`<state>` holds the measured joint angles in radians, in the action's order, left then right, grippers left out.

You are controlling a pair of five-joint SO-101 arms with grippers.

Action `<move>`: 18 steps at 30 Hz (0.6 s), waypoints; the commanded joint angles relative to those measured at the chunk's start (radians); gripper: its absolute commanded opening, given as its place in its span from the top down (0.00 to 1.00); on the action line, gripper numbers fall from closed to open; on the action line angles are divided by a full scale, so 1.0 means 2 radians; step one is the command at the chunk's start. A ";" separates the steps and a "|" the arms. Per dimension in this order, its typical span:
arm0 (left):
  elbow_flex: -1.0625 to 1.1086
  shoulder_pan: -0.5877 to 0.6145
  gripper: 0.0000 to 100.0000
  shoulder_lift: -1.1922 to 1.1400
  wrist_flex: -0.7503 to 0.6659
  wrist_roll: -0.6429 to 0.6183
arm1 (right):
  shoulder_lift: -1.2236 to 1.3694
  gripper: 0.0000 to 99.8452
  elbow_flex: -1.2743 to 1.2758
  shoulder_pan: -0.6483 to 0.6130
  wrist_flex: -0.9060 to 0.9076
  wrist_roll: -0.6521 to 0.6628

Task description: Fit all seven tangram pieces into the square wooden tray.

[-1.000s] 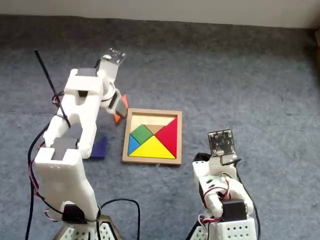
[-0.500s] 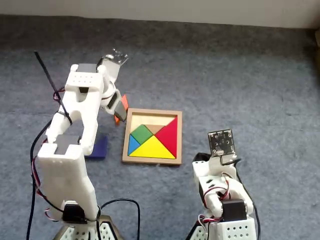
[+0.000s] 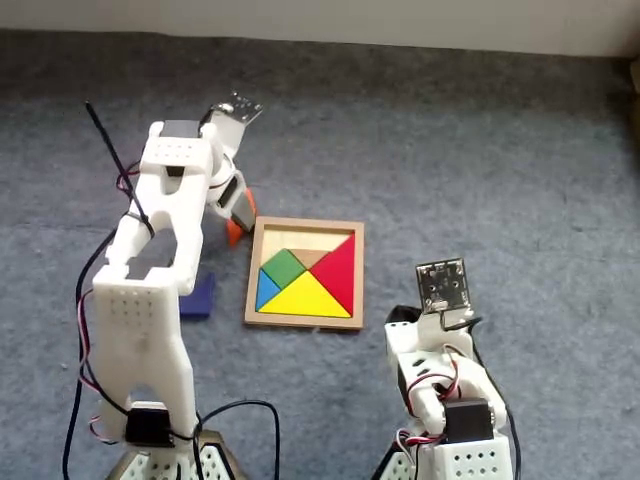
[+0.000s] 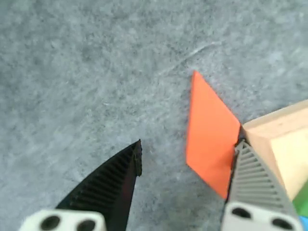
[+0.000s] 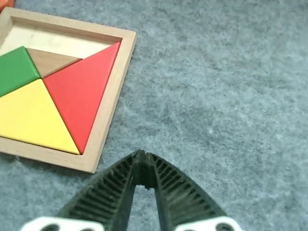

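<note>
Since a second ago my left arm has stretched forward and brought the left gripper [image 4: 189, 144] down over the orange parallelogram [image 4: 209, 130]. Its jaws stand open and straddle the piece, the grey one at the tray-side edge and the black one off on bare carpet [image 4: 72, 72]. The piece lies flat with its long axis running along the fingers, so closing would pinch its short width. It sits just outside a corner of the wooden tray [image 4: 269, 127]. The dark blue piece [image 3: 198, 296] lies on the carpet near this arm. My right gripper [image 5: 143, 166] is closed on nothing and well apart, so I judge this pick is the left arm's.
</note>
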<state>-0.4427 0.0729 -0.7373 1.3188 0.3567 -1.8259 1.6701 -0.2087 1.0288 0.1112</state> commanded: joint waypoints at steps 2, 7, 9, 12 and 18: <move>-0.036 -0.017 0.72 -0.020 0.008 0.029 | -0.005 0.99 0.077 0.005 -0.003 -0.002; -0.068 -0.029 0.77 -0.043 0.033 0.059 | -0.005 0.99 0.077 0.005 -0.003 -0.002; -0.076 -0.040 0.79 -0.053 0.048 0.072 | -0.005 0.99 0.077 0.005 -0.003 -0.002; -0.086 -0.053 0.83 -0.065 0.065 0.097 | -0.005 0.99 0.077 0.005 -0.003 -0.002; -0.099 -0.052 0.88 -0.065 0.071 0.109 | -0.005 0.99 0.077 0.005 -0.003 -0.002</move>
<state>-0.6206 -0.0161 -0.8661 1.4553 0.5623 -1.8259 1.6701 -0.2087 1.0288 0.1112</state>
